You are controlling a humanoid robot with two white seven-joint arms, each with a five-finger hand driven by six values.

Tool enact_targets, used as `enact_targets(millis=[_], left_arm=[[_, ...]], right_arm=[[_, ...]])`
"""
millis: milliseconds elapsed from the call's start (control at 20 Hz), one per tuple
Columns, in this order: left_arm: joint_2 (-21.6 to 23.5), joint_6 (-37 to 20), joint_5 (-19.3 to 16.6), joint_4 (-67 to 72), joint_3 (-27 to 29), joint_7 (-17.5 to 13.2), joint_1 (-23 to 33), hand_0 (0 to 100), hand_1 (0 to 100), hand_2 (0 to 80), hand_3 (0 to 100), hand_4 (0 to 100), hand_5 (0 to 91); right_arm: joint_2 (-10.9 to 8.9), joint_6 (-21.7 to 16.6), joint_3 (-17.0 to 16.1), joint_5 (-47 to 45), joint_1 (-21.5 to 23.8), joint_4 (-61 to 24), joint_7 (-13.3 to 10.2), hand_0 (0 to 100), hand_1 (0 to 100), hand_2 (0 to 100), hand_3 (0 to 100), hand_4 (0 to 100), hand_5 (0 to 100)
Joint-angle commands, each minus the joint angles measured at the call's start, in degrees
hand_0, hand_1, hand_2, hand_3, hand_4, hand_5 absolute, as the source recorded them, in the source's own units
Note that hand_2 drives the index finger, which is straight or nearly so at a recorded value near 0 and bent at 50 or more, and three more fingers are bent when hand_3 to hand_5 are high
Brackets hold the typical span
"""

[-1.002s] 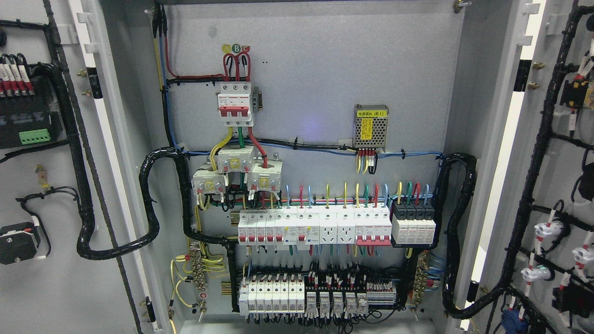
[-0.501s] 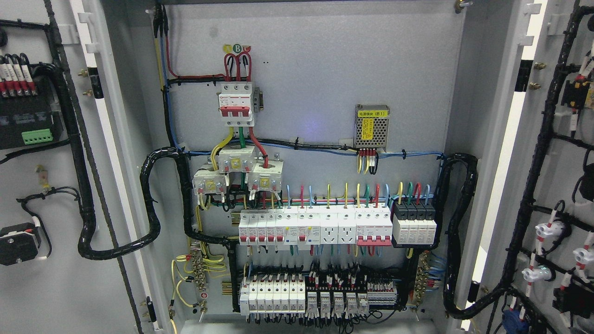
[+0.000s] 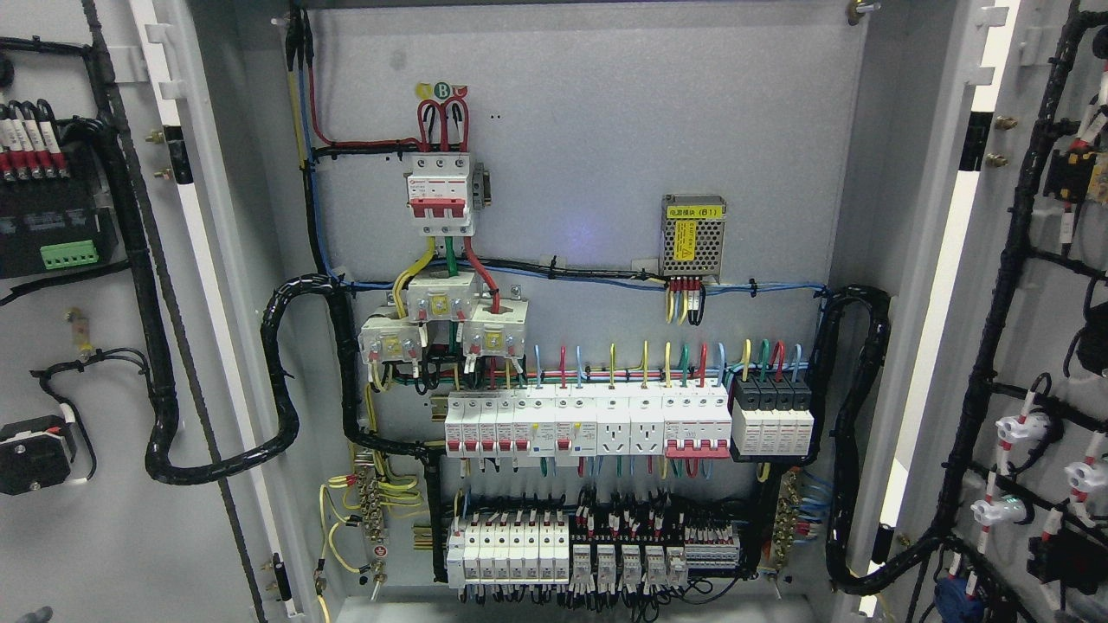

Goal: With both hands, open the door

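The grey metal left door is swung wide open at the left, so its inside face with black wire bundles shows. A small dark bit at the bottom left corner might be part of a hand, but I cannot tell, and I cannot tell what any hand is doing. In the middle, farther back, the grey back panel holds a red and white main switch up high and a row of white breakers lower down, all easy to reach now. The grey metal right door is swung open at the right too. The job looks done.
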Motion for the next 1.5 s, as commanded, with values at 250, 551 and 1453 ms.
enact_targets(millis=[250,551,1453], left_arm=[[-2.3,-0.1,-5.7,-8.6,-9.9,-0.1,1.4,0,0,0.0,0,3,0.0],[-6.7,-2.0,-12.8,-8.6,-14.5,-0.1,2.3,0,0,0.0,0,3,0.0],[-20.5,-2.6,-28.3,4.0,-17.5,-0.1,11.6,0,0,0.0,0,3,0.0]], right_arm=[[0.26,-8.5,7.7,0.5,-3.3,-1.1,0.0,0,0,0,0,0,0],[0.52,-8.5,11.8,0.8,-3.7,-1.1,0.1,0,0,0,0,0,0],[9.92,-8.1,34.5,13.7,0.0,10.0,-0.4,0,0,0,0,0,0]])
